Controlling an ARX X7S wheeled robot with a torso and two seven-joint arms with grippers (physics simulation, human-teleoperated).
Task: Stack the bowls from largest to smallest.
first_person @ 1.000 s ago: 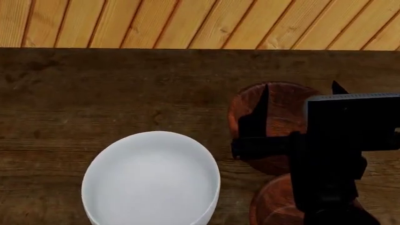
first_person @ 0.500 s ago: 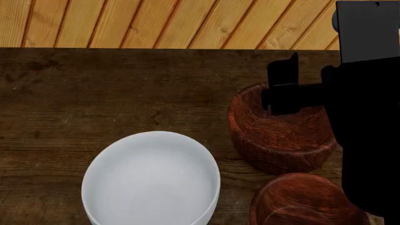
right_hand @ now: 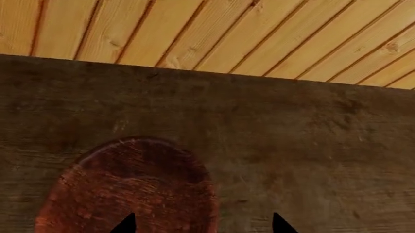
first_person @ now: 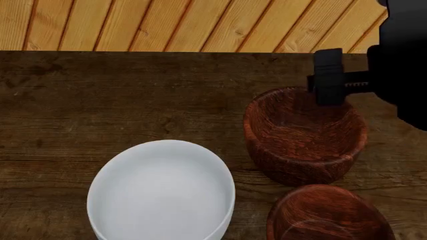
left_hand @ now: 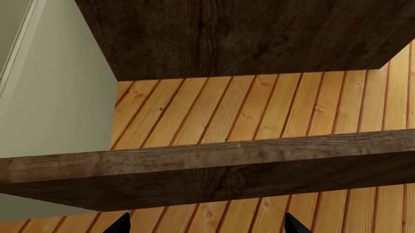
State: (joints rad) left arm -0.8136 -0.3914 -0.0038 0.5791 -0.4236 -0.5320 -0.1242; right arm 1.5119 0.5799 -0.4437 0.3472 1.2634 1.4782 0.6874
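- White bowl [first_person: 161,192] on the table [first_person: 120,95], near the front edge, left of centre; nothing inside it.
- Larger wooden bowl [first_person: 305,135] to the right of it, upright, apart from the white one; smaller wooden bowl [first_person: 327,215] just in front of the larger, cut by the frame edge.
- Right gripper [right_hand: 201,225] high above the far rim of the larger wooden bowl; two dark tips seen well apart in the right wrist view, so jaws apart and holding nothing.
- Left gripper [left_hand: 206,225] under the level of the table top, far from the bowls; tips also apart, nothing between them.
- Step in hand, by judgement: taking the larger wooden bowl to put it into the white one.
- To do well: lower with one finger inside the wall and one outside, straddling the rim, not pushing on top of it.
- Close only after the wall is deep between the fingers; deep glossy sides probably slippery.
- Lift straight up, keep level, then centre over the white bowl before release.
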